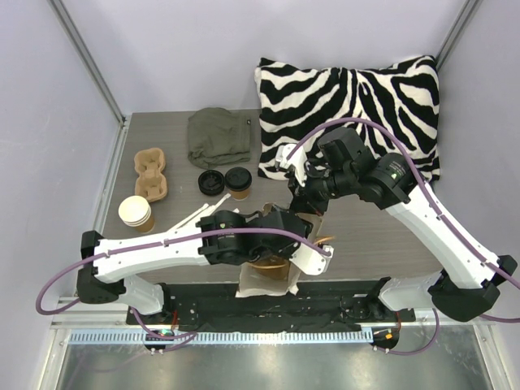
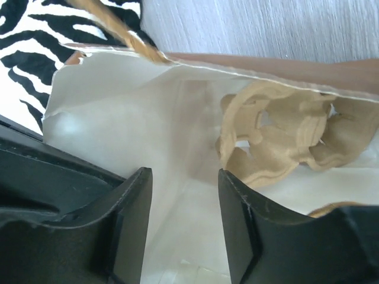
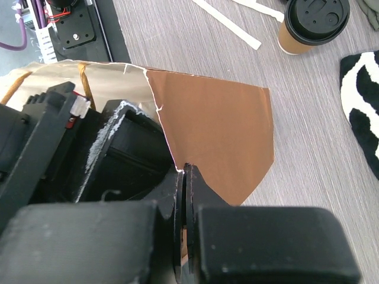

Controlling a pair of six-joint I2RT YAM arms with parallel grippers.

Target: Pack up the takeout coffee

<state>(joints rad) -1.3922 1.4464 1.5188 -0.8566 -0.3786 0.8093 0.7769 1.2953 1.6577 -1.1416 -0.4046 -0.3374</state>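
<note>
The takeout coffee (image 1: 238, 182) is a tan paper cup with a black lid on it, standing on the table behind the arms; it also shows in the right wrist view (image 3: 310, 26). A brown paper bag (image 1: 264, 280) stands open at the near middle. My right gripper (image 3: 185, 170) is shut on the bag's upper edge (image 3: 219, 130) and holds it open; it shows from above too (image 1: 313, 203). My left gripper (image 2: 185, 174) is open and empty, reaching down into the bag's white inside (image 2: 118, 118). A tan pulp carrier (image 2: 284, 136) lies inside the bag, to the right of the fingers.
A second pulp carrier (image 1: 151, 172) and a stack of open tan cups (image 1: 135, 213) stand at the left. A loose black lid (image 1: 210, 180) and white stirrers (image 1: 203, 213) lie near the coffee. A green cloth (image 1: 218, 136) and a zebra pillow (image 1: 366, 106) are at the back.
</note>
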